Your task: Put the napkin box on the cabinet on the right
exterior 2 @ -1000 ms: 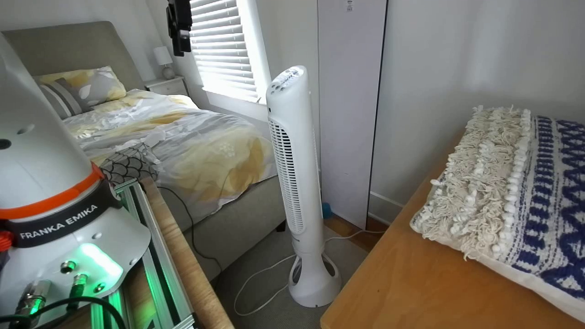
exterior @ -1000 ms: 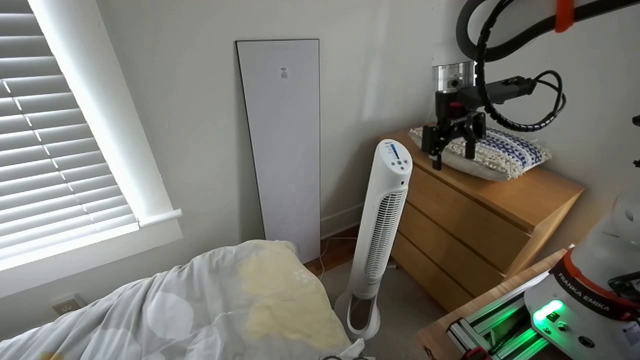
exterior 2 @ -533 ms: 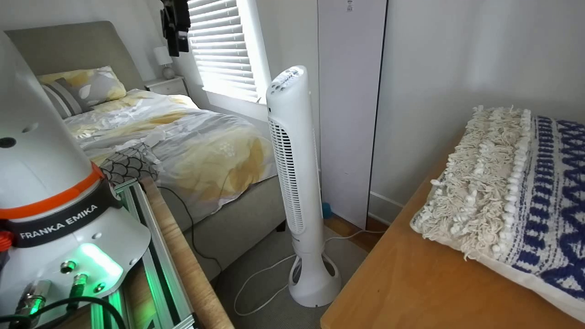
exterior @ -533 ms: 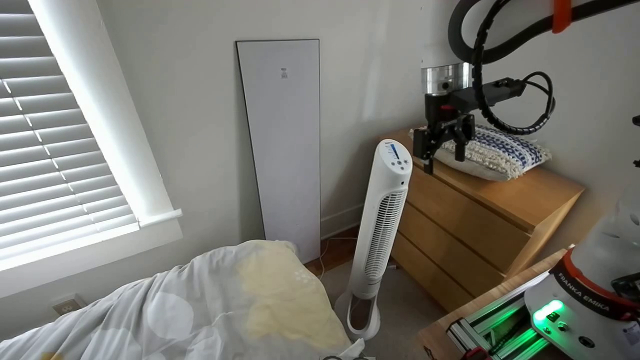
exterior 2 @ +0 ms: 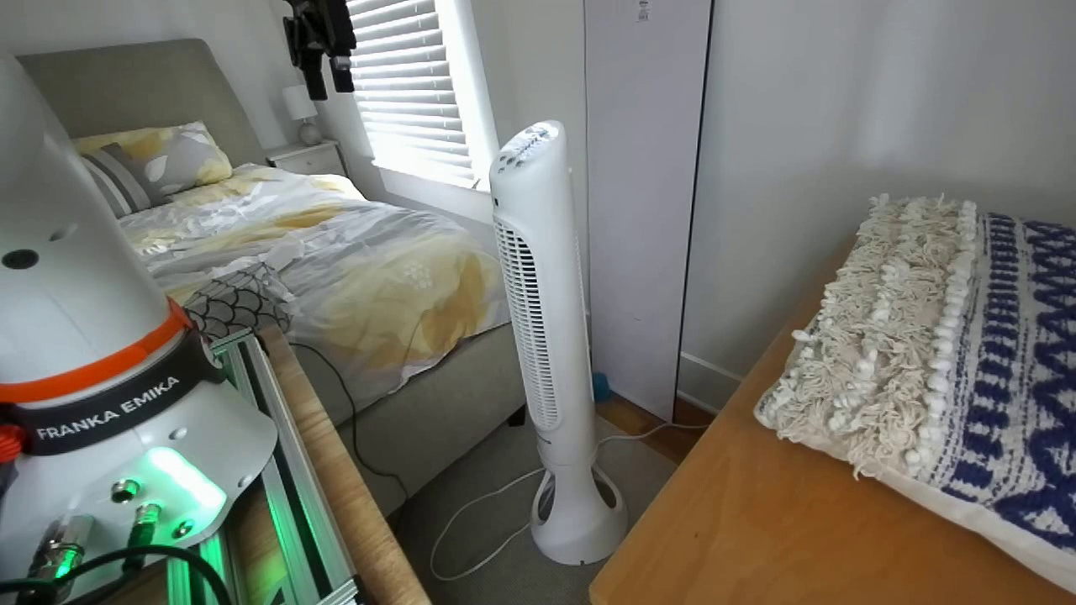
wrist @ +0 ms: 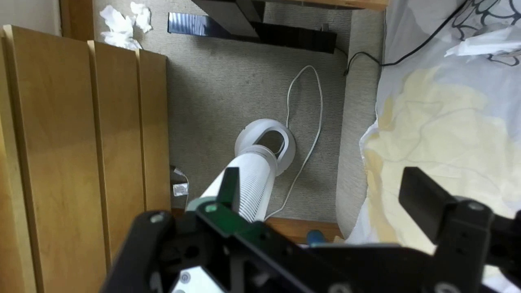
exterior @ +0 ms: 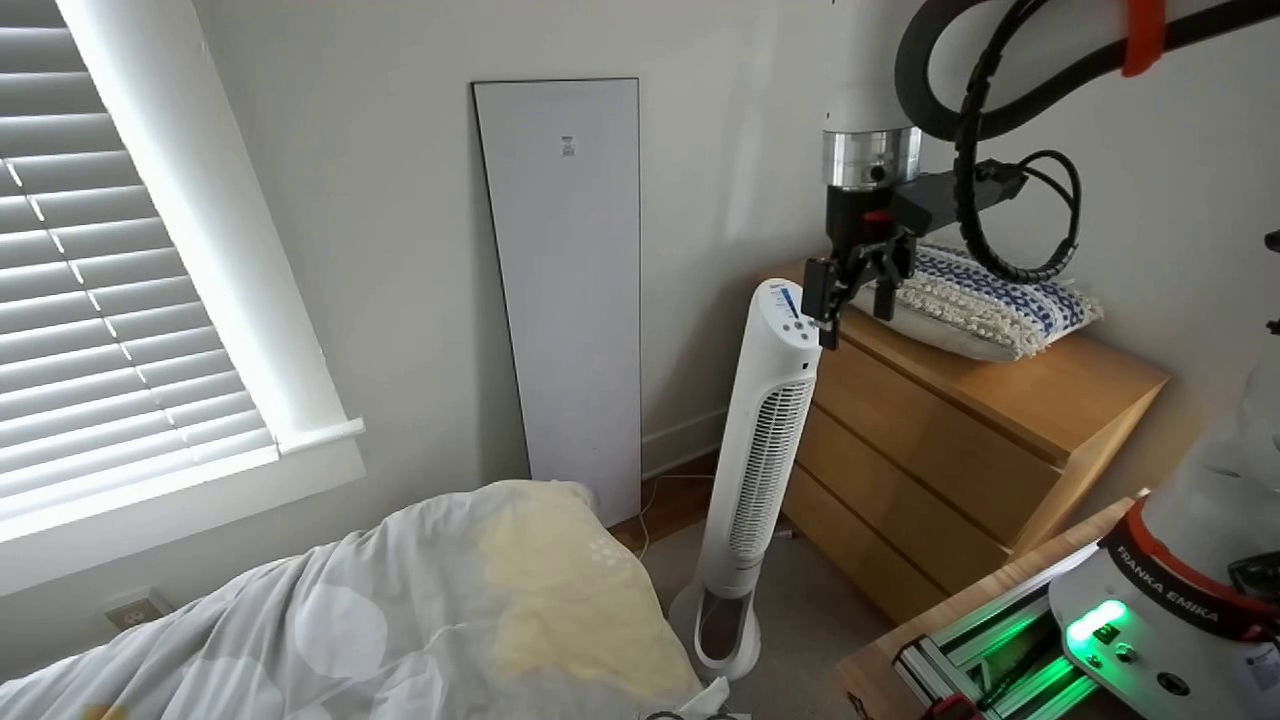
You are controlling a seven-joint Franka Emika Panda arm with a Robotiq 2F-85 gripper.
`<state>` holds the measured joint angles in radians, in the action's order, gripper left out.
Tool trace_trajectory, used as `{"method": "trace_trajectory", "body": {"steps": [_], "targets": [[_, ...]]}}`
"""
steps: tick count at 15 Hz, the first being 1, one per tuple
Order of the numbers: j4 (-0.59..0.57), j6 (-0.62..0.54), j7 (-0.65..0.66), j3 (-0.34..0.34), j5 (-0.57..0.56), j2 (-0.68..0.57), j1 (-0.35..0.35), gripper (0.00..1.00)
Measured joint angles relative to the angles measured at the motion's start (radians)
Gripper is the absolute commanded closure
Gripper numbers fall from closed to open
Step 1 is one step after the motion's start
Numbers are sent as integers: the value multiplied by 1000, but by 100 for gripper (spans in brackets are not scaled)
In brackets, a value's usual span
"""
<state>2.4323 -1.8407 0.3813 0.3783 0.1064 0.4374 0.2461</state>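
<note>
Black gripper [exterior: 854, 327] hangs, fingers spread; the dark-and-white lattice-patterned napkin box [exterior 2: 235, 306] sits at left on the grey-and-yellow bed [exterior 2: 395, 311], the light-brown wooden cabinet [exterior: 905, 460] at right.

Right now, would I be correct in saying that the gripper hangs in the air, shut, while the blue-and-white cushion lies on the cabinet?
Not quite: the gripper is open, not shut; the wrist view shows its jaws wide apart. It does hang in the air, and the blue-and-white cushion lies on the cabinet.
</note>
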Motion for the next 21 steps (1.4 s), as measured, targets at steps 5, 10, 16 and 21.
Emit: {"method": "trace_trajectory", "body": {"steps": [5, 10, 16, 21], "targets": [[0, -16, -15, 5, -7, -1, 8, 0], [0, -16, -15, 5, -7, -2, 8, 0], [0, -16, -16, 5, -7, -2, 8, 0], [-1, -16, -16, 5, -7, -3, 8, 0]]}}
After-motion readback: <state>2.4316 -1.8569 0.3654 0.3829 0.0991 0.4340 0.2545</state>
